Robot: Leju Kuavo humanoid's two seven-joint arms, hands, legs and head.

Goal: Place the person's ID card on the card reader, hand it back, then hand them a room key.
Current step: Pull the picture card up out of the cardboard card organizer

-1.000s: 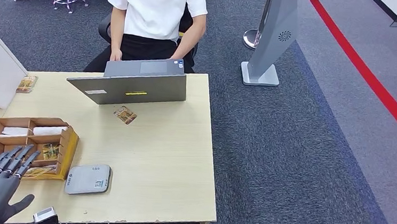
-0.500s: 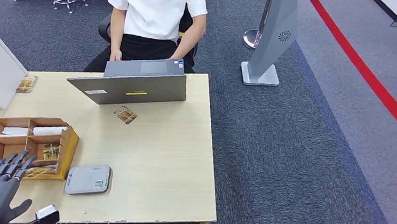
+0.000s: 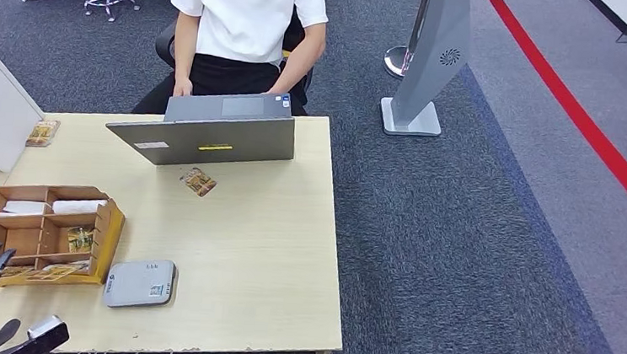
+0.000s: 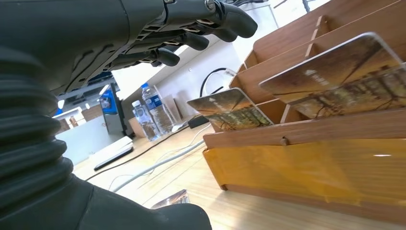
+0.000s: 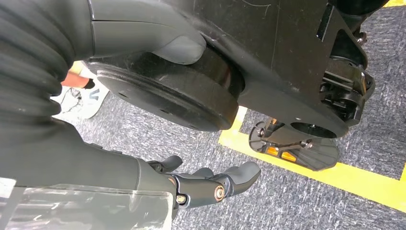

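Wooden organiser [image 3: 107, 237], one card reader [image 3: 140, 283], one laptop [image 3: 203, 137].

Pale wood-grain tabletop [image 3: 245, 248], matt, chipped along the near edge. Thin brown wooden organiser [image 3: 52, 228] with a glossy amber front panel [image 4: 306, 167] (see-through plastic, by its shine). Glossy printed cards [image 4: 330, 72] in its compartments, smooth and reflective. Matt grey card reader [image 3: 139, 283], plastic-looking. Brushed grey metal-look laptop [image 3: 203, 134]. Dark matt left hand [image 4: 143, 33], smooth hard fingers behind a ribbed rubbery cover [image 4: 28, 139]. Rough dark grey carpet [image 3: 457, 239] under a smooth red barrier belt.
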